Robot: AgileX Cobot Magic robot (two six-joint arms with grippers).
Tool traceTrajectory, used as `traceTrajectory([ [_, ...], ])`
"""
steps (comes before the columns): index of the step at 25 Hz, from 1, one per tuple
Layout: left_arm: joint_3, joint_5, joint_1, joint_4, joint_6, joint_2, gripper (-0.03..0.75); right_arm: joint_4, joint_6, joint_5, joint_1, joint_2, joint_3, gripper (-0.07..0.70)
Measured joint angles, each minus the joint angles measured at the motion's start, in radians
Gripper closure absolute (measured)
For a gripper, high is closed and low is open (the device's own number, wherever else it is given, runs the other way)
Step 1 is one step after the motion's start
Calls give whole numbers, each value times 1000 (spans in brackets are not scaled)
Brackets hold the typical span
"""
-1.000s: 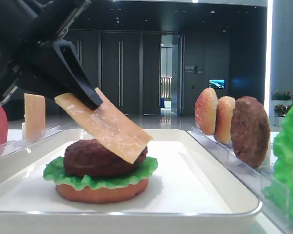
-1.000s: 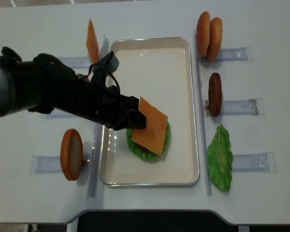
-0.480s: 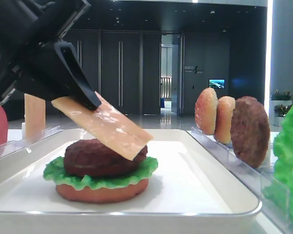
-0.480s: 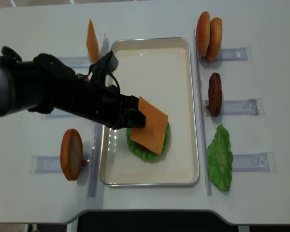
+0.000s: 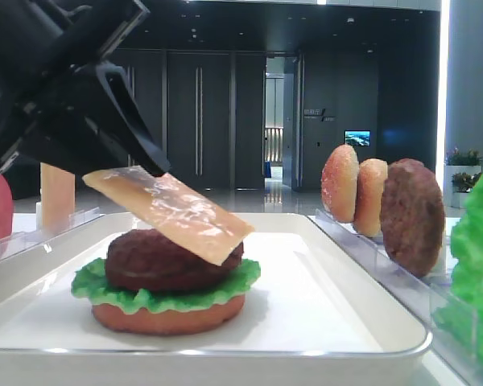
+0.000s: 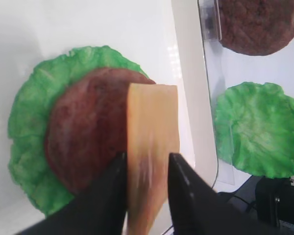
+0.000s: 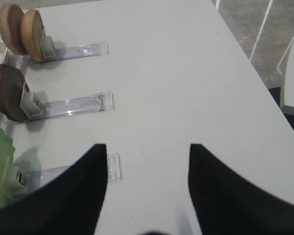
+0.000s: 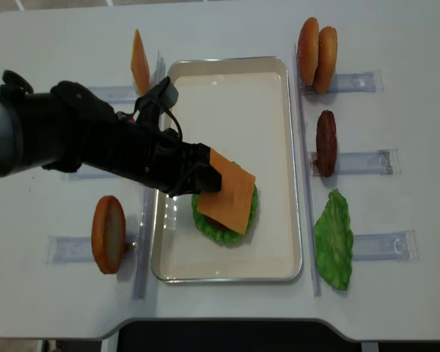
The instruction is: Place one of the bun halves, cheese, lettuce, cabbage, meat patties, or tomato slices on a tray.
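The glossy orange cheese (image 5: 171, 212) slants onto the patty (image 5: 157, 261) between the left gripper's (image 6: 146, 188) parted jaws, which the wrist view reveals.

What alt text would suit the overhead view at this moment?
The left hand releases the cheese tilted over a meat patty and lettuce on the tray. Spare bun halves, a patty and a lettuce leaf stand in holders to the right.
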Motion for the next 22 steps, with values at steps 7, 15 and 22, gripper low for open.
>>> traceTrajectory([
  [7, 0, -5, 0, 32, -41, 0, 352, 0, 1, 0, 0, 0, 0, 270],
  [15, 0, -25, 1, 135, -130, -17, 337, 0, 1, 0, 0, 0, 0, 270],
  [22, 0, -26, 41, 254, -222, -91, 337, 0, 1, 0, 0, 0, 0, 270],
])
